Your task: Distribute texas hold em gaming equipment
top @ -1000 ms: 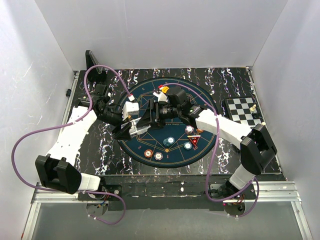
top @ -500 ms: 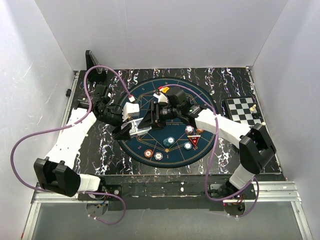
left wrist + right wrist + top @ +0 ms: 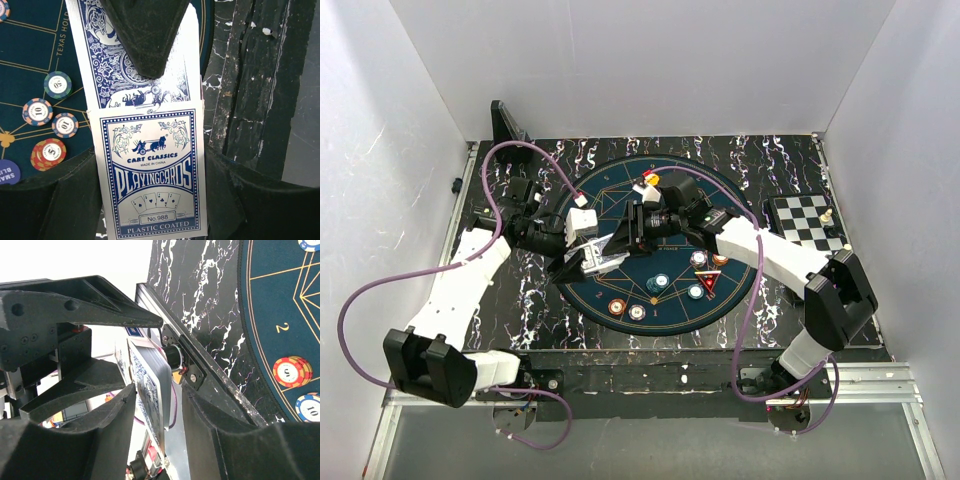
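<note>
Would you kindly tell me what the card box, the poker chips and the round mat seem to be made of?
Card box: thin printed cardboard, light sheen, crisp edges.
Poker chips: probably moulded plastic or clay composite, matte, striped rims around printed centres.
Round mat: likely felt or cloth, flat dark blue with no glare, printed gold lines.

A blue-backed deck of cards (image 3: pixel 150 175) stands tilted above the round mat (image 3: pixel 610 190); striped chips (image 3: pixel 37 111) and a red triangular marker (image 3: pixel 708 283) lie on it.
</note>
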`<state>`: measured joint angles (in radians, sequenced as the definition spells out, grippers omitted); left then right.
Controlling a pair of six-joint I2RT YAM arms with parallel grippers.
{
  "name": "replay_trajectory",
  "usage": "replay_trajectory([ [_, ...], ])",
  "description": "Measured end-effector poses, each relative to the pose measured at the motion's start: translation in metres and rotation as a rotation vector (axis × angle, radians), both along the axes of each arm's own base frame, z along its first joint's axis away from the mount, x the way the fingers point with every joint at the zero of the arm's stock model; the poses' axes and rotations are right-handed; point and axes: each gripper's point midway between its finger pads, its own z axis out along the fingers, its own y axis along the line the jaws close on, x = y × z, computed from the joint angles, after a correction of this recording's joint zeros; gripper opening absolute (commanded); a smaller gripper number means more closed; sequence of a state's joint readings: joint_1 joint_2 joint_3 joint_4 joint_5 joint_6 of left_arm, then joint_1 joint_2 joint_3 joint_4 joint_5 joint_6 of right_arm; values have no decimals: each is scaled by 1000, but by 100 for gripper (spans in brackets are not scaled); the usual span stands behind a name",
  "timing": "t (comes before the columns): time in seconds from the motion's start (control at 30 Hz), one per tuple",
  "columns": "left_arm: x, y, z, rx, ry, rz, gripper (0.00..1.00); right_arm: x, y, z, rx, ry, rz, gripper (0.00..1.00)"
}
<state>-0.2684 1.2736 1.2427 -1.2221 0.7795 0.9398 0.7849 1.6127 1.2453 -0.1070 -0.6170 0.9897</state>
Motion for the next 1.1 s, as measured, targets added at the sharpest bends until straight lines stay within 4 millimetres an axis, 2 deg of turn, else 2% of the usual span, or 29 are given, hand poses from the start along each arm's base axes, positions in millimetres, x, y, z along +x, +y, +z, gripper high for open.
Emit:
replay_trajectory([
  [0.17,-3,-4,-4,-38,20,35,22,2,-4,-1,-11,-3,-10,54],
  [0.67,-3,-8,-5,-64,34,54,21,15,-28,-3,-24,-10,-66,52],
  [1.1,-4,-8,-7,-63,41,55,20,21,-38,2,-31,-39,-94,40],
])
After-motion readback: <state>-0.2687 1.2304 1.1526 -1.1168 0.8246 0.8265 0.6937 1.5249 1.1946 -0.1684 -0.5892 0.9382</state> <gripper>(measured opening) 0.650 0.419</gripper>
